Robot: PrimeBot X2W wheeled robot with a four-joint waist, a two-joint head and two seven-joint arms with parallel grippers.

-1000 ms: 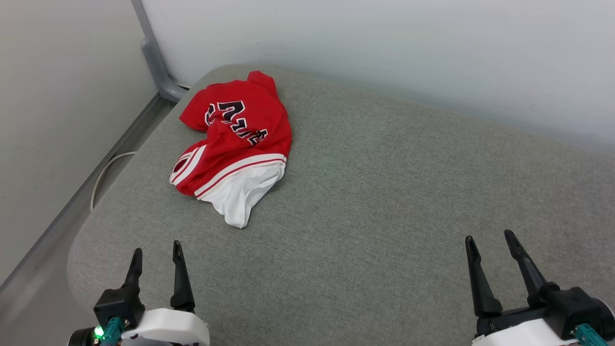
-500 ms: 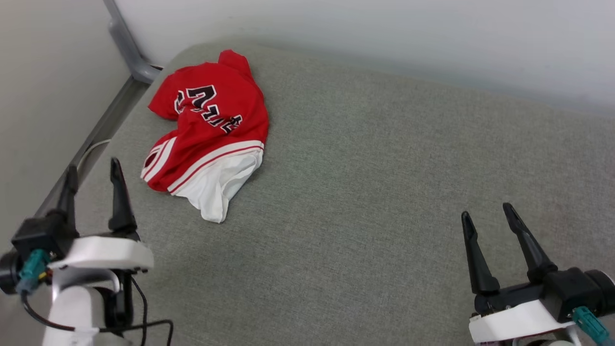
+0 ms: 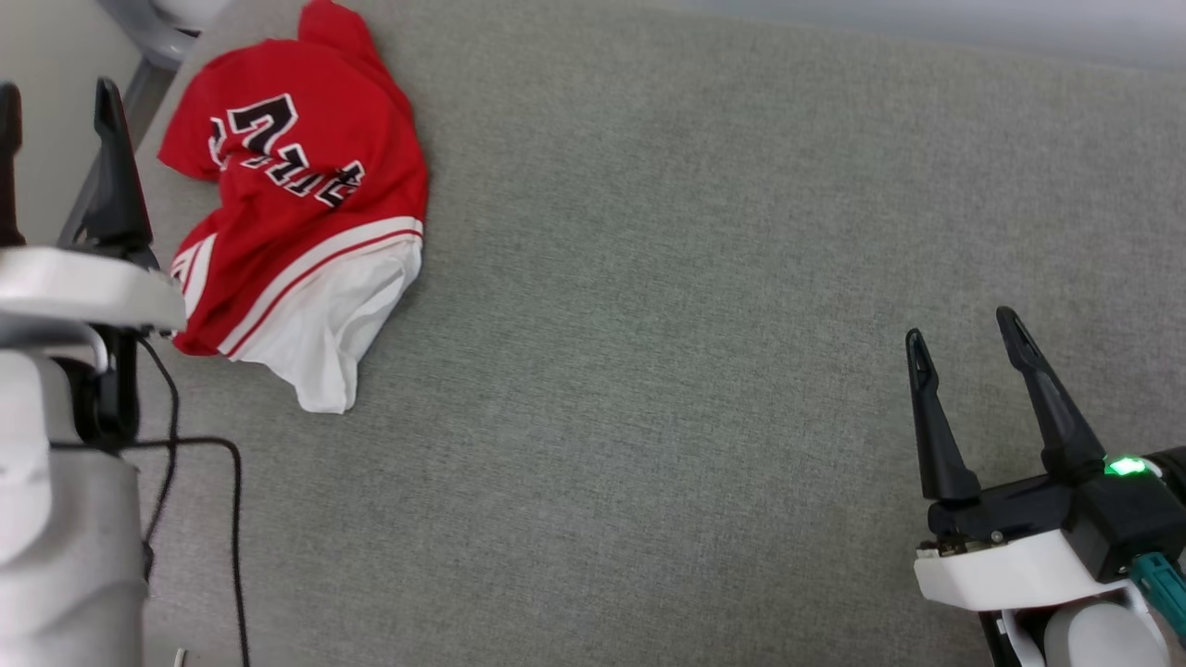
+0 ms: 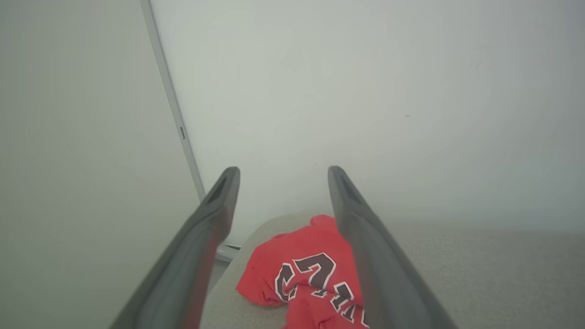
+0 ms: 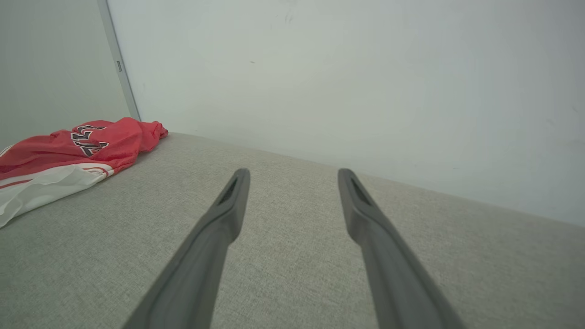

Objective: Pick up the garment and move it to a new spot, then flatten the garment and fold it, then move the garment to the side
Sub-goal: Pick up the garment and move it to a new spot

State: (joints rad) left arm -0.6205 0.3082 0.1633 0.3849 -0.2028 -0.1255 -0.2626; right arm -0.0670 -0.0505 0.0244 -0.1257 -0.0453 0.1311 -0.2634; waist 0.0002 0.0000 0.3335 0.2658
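Bright, even light; soft shadows; wrist-view edges blurred.

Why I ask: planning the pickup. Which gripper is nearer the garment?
Left. The left gripper is close beside the garment, at its left edge; the right gripper is far off to its right, across the grey cushion.

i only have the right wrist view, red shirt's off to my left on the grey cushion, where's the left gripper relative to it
observer: the left gripper hangs just left of the shirt and above it, not touching it.
operator: open or shut
observer: open, with nothing between its fingers.
operator: where does the white part end
observer: the white sleeve ends in a rounded tip toward the robot, lying flat on the cushion.
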